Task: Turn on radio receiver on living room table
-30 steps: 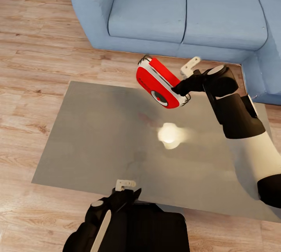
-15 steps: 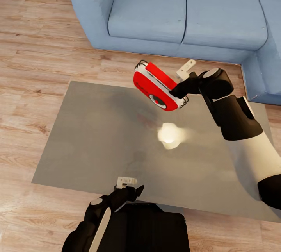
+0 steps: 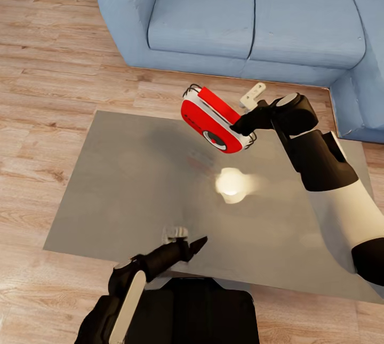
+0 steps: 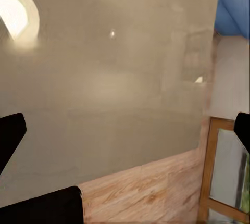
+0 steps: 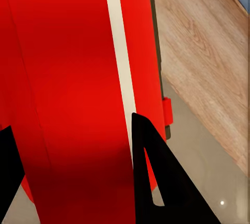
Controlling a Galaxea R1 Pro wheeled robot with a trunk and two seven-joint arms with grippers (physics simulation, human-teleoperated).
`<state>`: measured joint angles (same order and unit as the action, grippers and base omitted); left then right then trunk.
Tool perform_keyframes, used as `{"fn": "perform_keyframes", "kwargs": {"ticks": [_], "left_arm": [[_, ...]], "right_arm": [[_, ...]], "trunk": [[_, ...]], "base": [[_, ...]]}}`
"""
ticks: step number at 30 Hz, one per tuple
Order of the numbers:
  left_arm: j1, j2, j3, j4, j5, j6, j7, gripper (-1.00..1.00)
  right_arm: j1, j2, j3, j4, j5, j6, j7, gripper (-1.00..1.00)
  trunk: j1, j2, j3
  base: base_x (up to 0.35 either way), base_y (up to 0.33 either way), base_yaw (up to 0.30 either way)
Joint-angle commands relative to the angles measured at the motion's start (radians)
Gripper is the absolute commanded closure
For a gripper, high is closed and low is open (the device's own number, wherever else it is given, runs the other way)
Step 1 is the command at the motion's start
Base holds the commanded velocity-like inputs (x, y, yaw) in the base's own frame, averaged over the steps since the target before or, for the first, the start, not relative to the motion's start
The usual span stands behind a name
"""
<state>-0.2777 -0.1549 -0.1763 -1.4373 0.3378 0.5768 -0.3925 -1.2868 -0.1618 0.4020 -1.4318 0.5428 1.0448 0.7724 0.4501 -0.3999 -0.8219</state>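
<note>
Raised slightly, radio receiver [image 3: 213, 121] tilts, dial end toward right hand [image 3: 241, 123].

One radio receiver [image 3: 212, 119], one table [image 3: 122, 184], one sofa [image 3: 256, 13], two pincers [image 3: 241, 123] [image 3: 196, 245].

glossy red plastic radio receiver [image 3: 212, 119], glossy table [image 3: 133, 184], wood floor [image 3: 48, 82]

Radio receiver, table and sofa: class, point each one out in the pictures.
radio receiver [image 3: 205, 120], head view, on its red face beside the dial.
table [image 3: 122, 194], head view, on a bare part of its glossy top.
sofa [image 3: 200, 13], head view, on the left seat cushion.
</note>
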Motion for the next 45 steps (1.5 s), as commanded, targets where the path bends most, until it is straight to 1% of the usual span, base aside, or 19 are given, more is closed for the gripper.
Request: {"fn": "perform_keyframes", "kwargs": {"ticks": [1,3,7,8,9,12,14,15,16,21,22,27,29,32,33,34,35,42,45], "left_arm": [[-0.001,-0.001,0.000,-0.028,0.005,0.042,-0.005,-1.00],[-0.007,-0.004,0.000,-0.057,0.009,0.096,-0.009,-1.00],[-0.070,-0.007,0.000,-0.080,0.024,0.166,-0.013,-1.00],[-0.094,-0.007,0.000,-0.084,0.051,0.190,-0.013,-1.00],[-0.101,-0.007,0.000,-0.084,0.064,0.198,-0.014,-1.00],[-0.144,-0.005,-0.001,-0.088,0.141,0.234,-0.014,-1.00],[-0.165,-0.005,-0.001,-0.088,0.160,0.249,-0.014,-1.00],[-0.197,-0.005,-0.001,-0.089,0.170,0.274,-0.014,-1.00],[-0.211,-0.006,-0.001,-0.089,0.172,0.285,-0.013,-1.00],[-0.345,-0.006,0.001,-0.090,0.190,0.363,-0.013,-1.00],[-0.355,-0.006,0.002,-0.090,0.195,0.366,-0.013,-1.00],[-0.394,-0.001,0.014,-0.093,0.259,0.379,-0.011,-1.00],[-0.397,0.000,0.021,-0.094,0.265,0.385,-0.010,-1.00],[-0.399,0.002,0.054,-0.094,0.270,0.402,-0.010,-1.00],[-0.400,0.005,0.084,-0.094,0.270,0.406,-0.009,-1.00],[-0.400,0.006,0.097,-0.094,0.271,0.408,-0.009,-1.00],[-0.400,0.007,0.109,-0.094,0.271,0.411,-0.009,1.00],[-0.400,0.011,0.122,-0.093,0.271,0.415,-0.009,1.00],[-0.400,0.013,0.123,-0.090,0.270,0.416,-0.009,1.00]], "right_arm": [[0.000,-0.002,-0.001,0.000,-0.009,0.002,0.006,1.00],[0.000,-0.003,-0.001,0.001,-0.011,0.002,0.007,1.00],[0.001,-0.005,-0.002,0.002,-0.013,0.002,0.007,1.00],[0.001,-0.005,-0.002,0.003,-0.012,0.002,0.007,1.00],[0.001,-0.005,-0.002,0.004,-0.012,0.002,0.007,1.00],[0.007,-0.006,-0.002,0.008,-0.011,0.002,0.007,1.00],[0.008,-0.007,-0.002,0.014,-0.010,0.002,0.007,1.00],[0.008,-0.006,-0.002,0.028,-0.010,0.002,0.006,1.00],[0.009,-0.006,-0.002,0.035,-0.010,0.002,0.006,1.00],[0.009,0.002,0.000,0.131,-0.006,0.002,-0.001,1.00],[0.009,0.003,-0.001,0.139,-0.005,0.002,-0.001,1.00],[0.009,0.004,-0.002,0.161,0.000,0.002,0.000,1.00],[0.009,0.005,-0.003,0.161,0.000,0.002,0.000,1.00],[0.009,0.004,-0.004,0.159,0.000,0.002,0.001,1.00],[0.009,0.004,-0.004,0.159,-0.001,0.002,0.002,1.00],[0.009,0.003,-0.004,0.158,-0.001,0.002,0.002,1.00],[0.009,0.003,-0.006,0.158,-0.001,0.002,0.003,1.00],[0.009,-0.002,-0.011,0.151,-0.005,0.002,0.006,1.00],[0.009,-0.005,-0.010,0.105,-0.008,0.002,0.007,1.00]], "trunk": [[0.000,0.000,0.000],[0.000,0.000,0.000],[0.000,0.000,0.000],[0.000,0.000,0.000],[0.000,0.000,0.000],[0.000,0.000,0.000],[0.000,0.000,0.000],[0.000,0.000,0.000],[0.000,0.000,0.000],[0.000,0.000,0.000],[0.000,0.000,0.000],[0.000,0.000,0.000],[0.000,0.000,0.000],[0.000,0.000,0.000],[0.000,0.000,0.000],[0.000,0.000,0.000],[0.000,0.000,0.000],[0.000,0.000,0.000],[0.000,0.000,0.000]], "base": [[0.000,0.000,0.000],[0.000,0.000,0.000],[0.000,0.000,0.000],[0.000,0.000,0.000],[0.000,0.000,0.000],[0.000,0.000,0.000],[0.000,0.000,0.000],[0.000,0.000,0.000],[0.000,0.000,0.000],[0.000,0.000,0.000],[0.000,0.000,0.000],[0.000,0.000,0.000],[0.000,0.000,0.000],[0.000,0.000,0.000],[0.000,0.000,0.000],[0.000,0.000,0.000],[0.000,0.000,0.000],[0.000,0.000,0.000],[0.000,0.000,0.000]]}}
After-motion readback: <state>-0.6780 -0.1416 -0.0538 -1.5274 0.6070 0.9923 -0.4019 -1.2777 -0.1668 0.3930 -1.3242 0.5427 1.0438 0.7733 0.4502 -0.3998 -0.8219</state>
